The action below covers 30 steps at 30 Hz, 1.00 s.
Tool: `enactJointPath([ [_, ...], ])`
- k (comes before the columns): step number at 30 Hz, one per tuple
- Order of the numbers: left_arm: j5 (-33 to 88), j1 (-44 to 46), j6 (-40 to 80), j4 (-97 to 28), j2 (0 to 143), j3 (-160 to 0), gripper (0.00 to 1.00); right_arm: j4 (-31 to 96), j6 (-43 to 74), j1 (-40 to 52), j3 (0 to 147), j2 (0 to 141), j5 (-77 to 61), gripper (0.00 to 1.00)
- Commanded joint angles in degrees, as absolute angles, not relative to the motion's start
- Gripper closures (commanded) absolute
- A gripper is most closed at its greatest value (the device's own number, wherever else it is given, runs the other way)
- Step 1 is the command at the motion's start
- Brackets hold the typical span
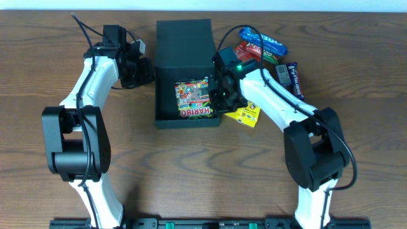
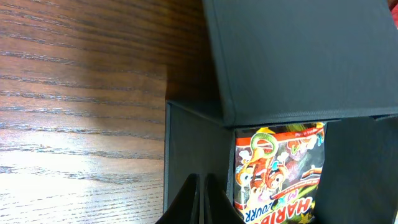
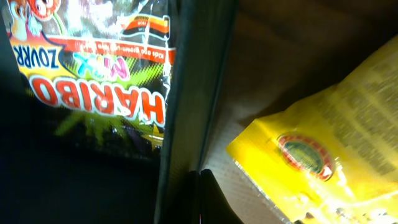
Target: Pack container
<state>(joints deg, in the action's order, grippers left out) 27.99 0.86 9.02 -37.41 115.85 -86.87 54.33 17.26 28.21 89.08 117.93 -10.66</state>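
The container (image 1: 187, 122) is a dark box in the middle of the table, its flap lid (image 1: 184, 41) standing open at the back. A colourful Haribo packet (image 1: 193, 98) lies inside it. My left gripper (image 1: 145, 71) is shut and empty, just outside the box's left wall (image 2: 193, 143); its fingertips (image 2: 202, 199) point at that wall. My right gripper (image 1: 220, 97) is shut and empty at the box's right wall (image 3: 193, 93), with its fingertips (image 3: 200, 199) on the outer side. The Haribo packet also shows in the left wrist view (image 2: 280, 174) and the right wrist view (image 3: 93, 74).
A yellow snack packet (image 1: 245, 114) lies on the table right of the box, under my right arm; it also shows in the right wrist view (image 3: 311, 143). A pile of snack packets lies at the back right: a blue one (image 1: 264, 41), a red one (image 1: 249, 52), a dark one (image 1: 294, 76).
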Motion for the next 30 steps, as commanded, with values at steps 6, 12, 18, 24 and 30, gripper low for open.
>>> enactJointPath([
  [6,27.9,1.2,9.0,-37.8,116.5,-87.0,0.94,55.5,15.6,28.6,89.0,116.6,-9.3,0.99],
  [12,27.7,1.0,9.0,-37.9,116.5,-87.0,0.94,59.0,15.6,27.7,94.9,113.5,2.6,0.99],
  [18,26.8,0.5,9.0,-38.1,116.5,-87.1,0.94,54.3,13.8,28.9,98.9,108.7,2.6,0.99],
  [24,26.6,-1.5,9.1,-39.1,116.4,-87.5,0.94,46.8,8.5,32.1,98.5,110.8,-8.0,0.99],
  [30,26.9,-3.2,9.1,-39.4,116.4,-87.5,0.94,40.2,7.2,34.7,98.5,117.5,-9.9,0.99],
])
